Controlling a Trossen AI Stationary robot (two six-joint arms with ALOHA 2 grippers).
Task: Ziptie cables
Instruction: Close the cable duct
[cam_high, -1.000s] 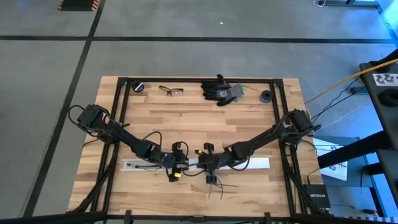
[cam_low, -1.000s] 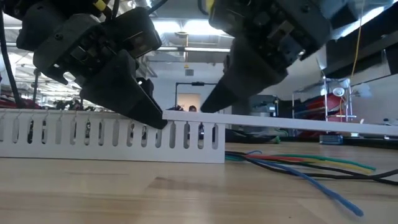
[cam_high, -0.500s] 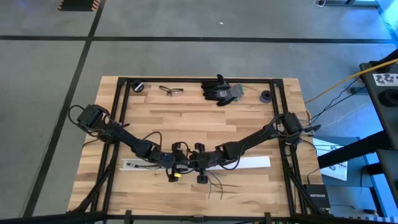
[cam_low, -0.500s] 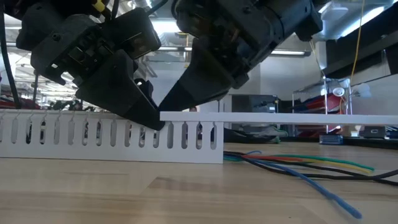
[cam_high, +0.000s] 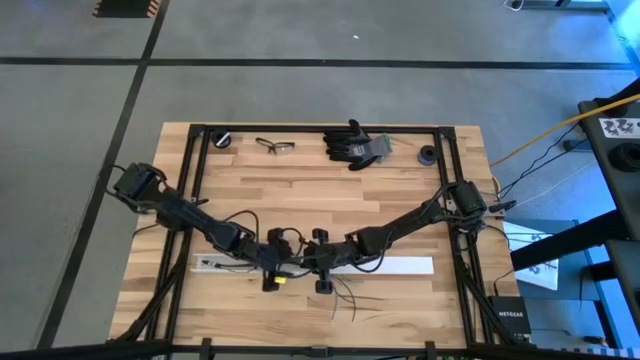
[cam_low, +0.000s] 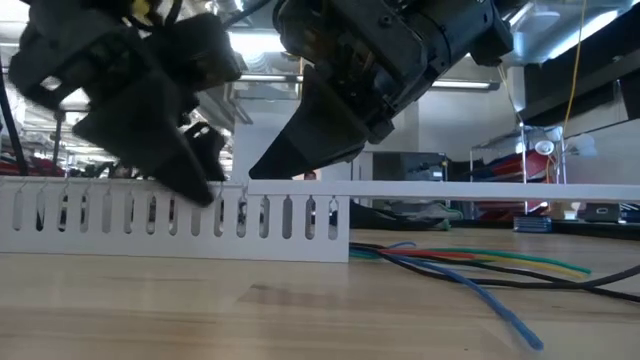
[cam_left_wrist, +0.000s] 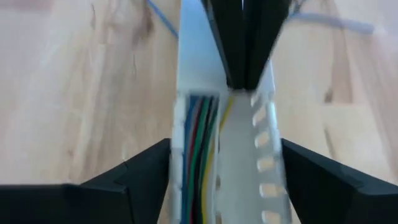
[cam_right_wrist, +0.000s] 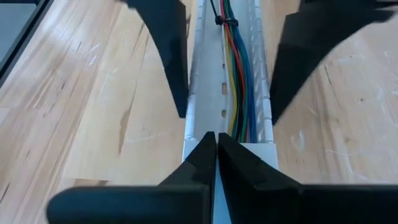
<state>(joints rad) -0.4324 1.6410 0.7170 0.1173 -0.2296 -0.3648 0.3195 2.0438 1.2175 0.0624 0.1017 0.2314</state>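
Note:
A white slotted duct (cam_low: 150, 220) lies along the table. The cables (cam_right_wrist: 236, 81), red, green, blue, yellow and black, run inside it, bound by a black ziptie (cam_right_wrist: 222, 22). Their loose ends (cam_low: 460, 262) trail out of its right end onto the wood. A flat white lid (cam_low: 450, 188) lies level over the duct's right part. My right gripper (cam_right_wrist: 216, 140) is shut, tips at the lid's left end. My left gripper (cam_left_wrist: 224, 180) is open, one finger on each side of the duct, just left of the lid's end. My right gripper touches the lid's left end (cam_low: 262, 187) with the tips of its shut fingers (cam_low: 255, 172). They come slanting down from above and from the table's right, along the lid. The lid lies level over the duct. My left gripper: I cannot tell whether its fingers (cam_right_wrist: 177, 68) touch the duct's walls.
Black gloves (cam_high: 355, 145), safety glasses (cam_high: 275, 146) and two small black round parts (cam_high: 222, 138) (cam_high: 428, 155) lie near the far edge. Dark frame rails (cam_high: 190, 200) run along the left and right sides. Bare wood lies between the duct and the far edge.
My right gripper has slid toward the table's left along the lid as far as its left end. The lid, which sloped down to the right, now lies level. My left gripper has drawn back toward the left along the duct, away from the lid's end.

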